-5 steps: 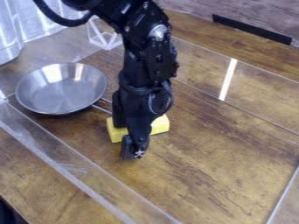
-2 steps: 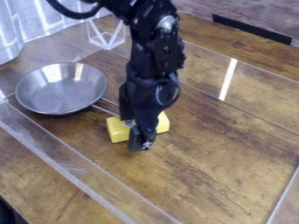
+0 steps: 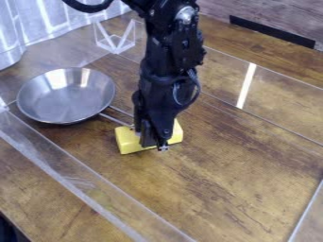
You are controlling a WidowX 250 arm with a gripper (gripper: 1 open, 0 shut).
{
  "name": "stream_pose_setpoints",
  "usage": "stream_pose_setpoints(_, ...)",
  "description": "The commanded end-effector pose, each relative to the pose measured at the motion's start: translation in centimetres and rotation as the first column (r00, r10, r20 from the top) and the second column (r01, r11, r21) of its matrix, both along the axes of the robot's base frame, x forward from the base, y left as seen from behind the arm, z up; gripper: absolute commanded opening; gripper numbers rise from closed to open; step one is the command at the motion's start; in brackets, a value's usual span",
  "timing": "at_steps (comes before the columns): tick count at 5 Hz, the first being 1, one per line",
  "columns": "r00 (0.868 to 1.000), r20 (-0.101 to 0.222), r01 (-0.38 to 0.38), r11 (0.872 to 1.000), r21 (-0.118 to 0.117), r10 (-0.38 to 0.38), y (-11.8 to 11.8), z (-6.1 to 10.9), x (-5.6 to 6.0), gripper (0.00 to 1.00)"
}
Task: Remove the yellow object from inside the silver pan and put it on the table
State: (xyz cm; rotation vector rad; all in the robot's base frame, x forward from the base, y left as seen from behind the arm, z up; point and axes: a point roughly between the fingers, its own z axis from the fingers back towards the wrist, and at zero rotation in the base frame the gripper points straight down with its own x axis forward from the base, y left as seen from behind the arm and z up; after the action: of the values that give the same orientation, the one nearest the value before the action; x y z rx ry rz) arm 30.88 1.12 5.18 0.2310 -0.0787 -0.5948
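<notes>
Beside the silver pan (image 3: 66,95), our landmark, we count one yellow object (image 3: 130,141), one black robot gripper (image 3: 157,139) and one wire stand (image 3: 115,35). The pan is round, shallow and shiny; the yellow block is rectangular, lying outside it, near its handle, on the worn-grained wooden table (image 3: 233,156). We see the gripper over the block, but cannot tell whether its fingers grip it. Compared with the earlier frame, more yellow shows beneath the fingers.
</notes>
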Motion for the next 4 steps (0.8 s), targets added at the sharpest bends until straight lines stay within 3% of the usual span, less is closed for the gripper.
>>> stream_pose_setpoints(1,0.996,0.089,0.006,1.000,-0.001,-0.006,-0.1,3.0,1.1,0.00)
stream_pose_setpoints(4,0.994,0.109,0.014,1.000,0.003,-0.014,0.3,4.1,1.2,0.00)
